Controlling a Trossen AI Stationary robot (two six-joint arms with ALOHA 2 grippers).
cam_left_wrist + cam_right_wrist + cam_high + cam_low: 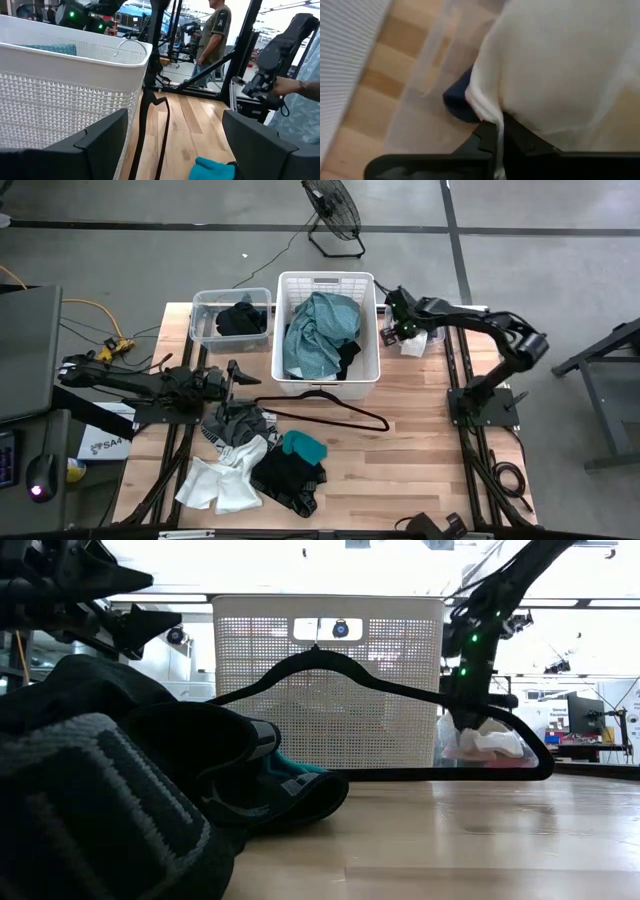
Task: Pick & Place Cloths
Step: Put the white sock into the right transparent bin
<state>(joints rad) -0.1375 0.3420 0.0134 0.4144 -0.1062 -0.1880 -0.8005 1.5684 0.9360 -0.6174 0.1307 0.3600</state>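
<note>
The right gripper [496,137], pinched shut on a white cloth [560,65], hangs beside the white basket [283,330], probably to bin it; the left gripper [232,377] waits wide open above the cloth pile [250,460].

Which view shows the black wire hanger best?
The low view: the hanger stands face-on, propped against the front of the white basket. The high view shows it from above; the left wrist view catches only its hook and part of the frame; the right wrist view misses it.
</note>
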